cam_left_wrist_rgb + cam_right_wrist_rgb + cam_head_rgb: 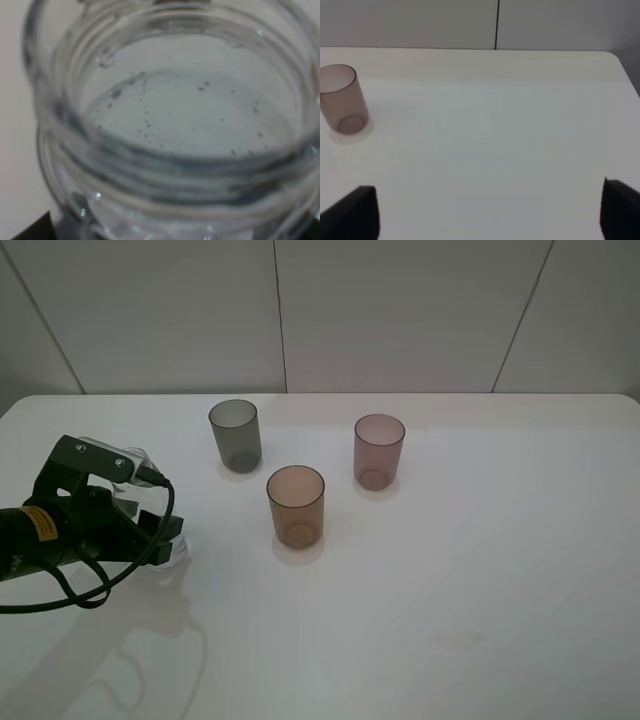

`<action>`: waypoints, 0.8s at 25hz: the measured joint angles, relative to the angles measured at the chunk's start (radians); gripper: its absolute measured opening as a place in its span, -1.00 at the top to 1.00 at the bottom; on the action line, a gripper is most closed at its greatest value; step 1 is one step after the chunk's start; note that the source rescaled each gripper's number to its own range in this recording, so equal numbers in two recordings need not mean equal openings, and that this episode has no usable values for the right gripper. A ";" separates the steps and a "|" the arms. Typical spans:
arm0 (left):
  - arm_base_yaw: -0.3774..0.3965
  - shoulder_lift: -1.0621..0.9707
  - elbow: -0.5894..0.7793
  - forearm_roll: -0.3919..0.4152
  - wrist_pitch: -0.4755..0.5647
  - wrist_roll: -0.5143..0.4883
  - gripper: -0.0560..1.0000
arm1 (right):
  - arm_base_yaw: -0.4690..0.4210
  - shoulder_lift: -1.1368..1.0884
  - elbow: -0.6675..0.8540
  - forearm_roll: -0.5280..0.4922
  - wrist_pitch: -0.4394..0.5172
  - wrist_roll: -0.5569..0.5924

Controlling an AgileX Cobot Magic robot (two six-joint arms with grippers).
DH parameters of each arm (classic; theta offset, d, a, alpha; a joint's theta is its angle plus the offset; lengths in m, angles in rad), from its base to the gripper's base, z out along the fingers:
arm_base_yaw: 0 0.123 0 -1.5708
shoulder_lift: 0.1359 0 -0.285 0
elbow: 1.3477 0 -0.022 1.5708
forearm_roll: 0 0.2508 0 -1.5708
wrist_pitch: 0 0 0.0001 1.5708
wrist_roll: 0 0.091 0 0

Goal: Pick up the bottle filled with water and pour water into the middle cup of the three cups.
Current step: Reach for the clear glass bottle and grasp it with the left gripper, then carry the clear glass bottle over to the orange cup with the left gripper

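Closely framed in the left wrist view, the bottle (170, 165) fills nearly the whole picture: a clear threaded neck with water showing inside, speckled with small dark flecks. Only a dark corner of one of the left fingers (30, 231) shows at the lower left of that frame, so I cannot tell whether the fingers are pressing the bottle or merely stand beside it. From the high camera the left gripper (160, 535) sits low at the left edge of the frame, and its dark arm hides most of the bottle. The right gripper (490, 210) is spread wide, its two dark fingers (355, 212) at the lower corners of its wrist view with bare white surface (480, 590) between them. Around the upper middle of the high view stand the grey cup (235, 435), the amber cup (295, 505) nearer the camera, and the pink cup (379, 450) to the right, all upright and apart from one another.
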 joint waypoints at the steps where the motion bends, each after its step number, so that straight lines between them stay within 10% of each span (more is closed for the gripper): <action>1: 0.000 0.000 0.000 0.001 0.000 -0.007 0.89 | 0.000 0.000 0.000 0.000 0.000 0.000; 9: 0.000 -0.094 -0.008 0.008 0.053 -0.059 0.89 | 0.000 0.000 0.000 0.000 0.000 0.000; 20: 0.000 -0.211 -0.226 0.034 0.458 -0.046 0.89 | 0.000 0.000 0.000 0.000 0.000 0.000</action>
